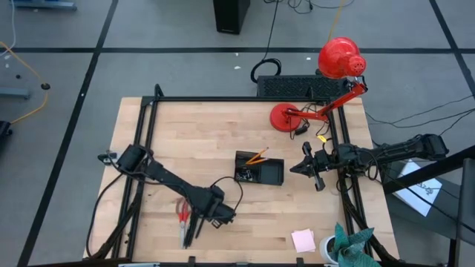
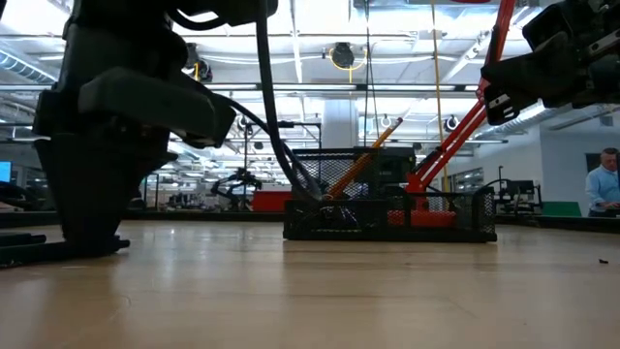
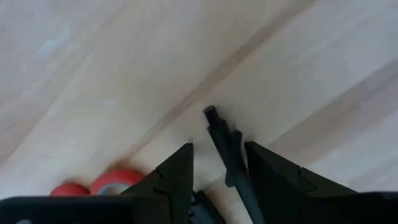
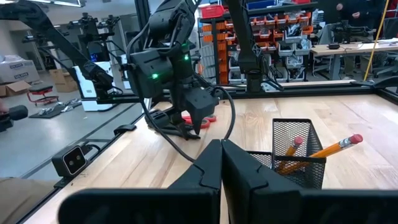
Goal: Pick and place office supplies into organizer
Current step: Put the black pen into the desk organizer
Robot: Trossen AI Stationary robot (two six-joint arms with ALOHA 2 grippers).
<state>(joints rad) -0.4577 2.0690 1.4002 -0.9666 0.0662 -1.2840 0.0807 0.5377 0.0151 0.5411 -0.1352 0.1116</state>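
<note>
scissors (image 1: 182, 218) on table at 7 o'clock | my L gripper (image 1: 200, 222) just beside, fingers spread astride black pen (image 3: 227, 149) | organizer (image 1: 260, 170) center w/ pencils (image 1: 257, 156) | my R gripper (image 1: 306, 166) at 3 o'clock, pressed together, holding nothing

The pen (image 3: 227, 155) runs out of sight between the left gripper's fingers (image 3: 171, 180); the scissors (image 3: 102, 185) are mostly hidden.

Both arms are matte black, built of blocky segments with black cables looping along them. The left pincer (image 3: 217, 177) has two dark, angular, wedge-shaped fingers (image 3: 171, 180). Small green lights glow on the left arm's wrist housing (image 4: 155, 68), upper left of the right wrist view.
</note>
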